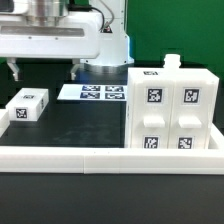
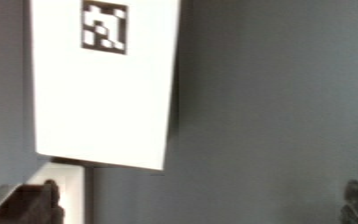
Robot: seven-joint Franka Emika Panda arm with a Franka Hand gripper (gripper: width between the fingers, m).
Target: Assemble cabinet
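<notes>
The only labels are black-and-white square tags. There are four on the front of the cabinet (image 1: pixel 172 115), which sits at the exterior view's right, and two on a small white block (image 1: pixel 28 106) at the left. The wrist view shows that same block up close. The gripper (image 2: pixel 194 205) is spread wide, pinching nothing.

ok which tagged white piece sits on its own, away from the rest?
The small white block at the exterior view's left. It stands alone, while the other tagged pieces are farther to the right.
</notes>
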